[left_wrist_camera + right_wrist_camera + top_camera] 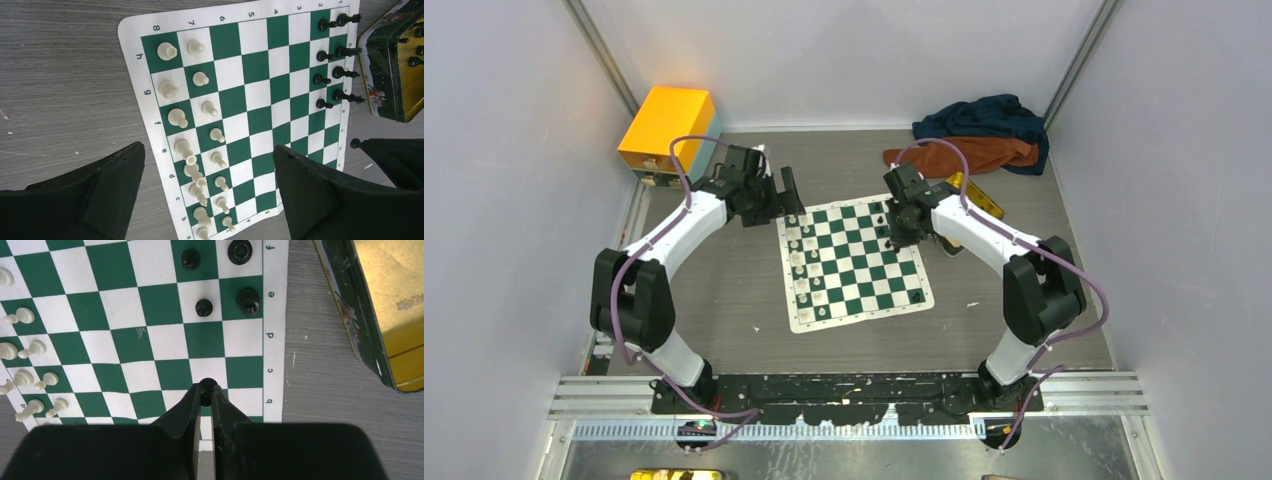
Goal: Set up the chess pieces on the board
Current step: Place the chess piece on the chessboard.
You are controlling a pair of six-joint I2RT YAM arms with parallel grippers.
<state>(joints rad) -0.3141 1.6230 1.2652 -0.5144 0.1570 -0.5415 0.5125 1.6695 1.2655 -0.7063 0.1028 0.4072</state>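
The green and white board (864,270) lies flat between my arms. Cream chess pieces (200,78) fill two files along its left side, all of them upright. Several black pieces (203,307) stand at the far right edge. My right gripper (206,390) is shut on a small black pawn (206,383), held over the board's right side near the b and c marks. My left gripper (207,146) hangs wide open above the cream rows, nothing between its fingers (100,195). From above, the left gripper (789,195) is at the board's far left corner and the right gripper (889,235) near the far right.
A shallow gold tin (385,305) lies just right of the board with black pieces (415,61) inside. An orange box (669,125) stands at the back left. Blue and orange cloths (979,135) are heaped at the back right.
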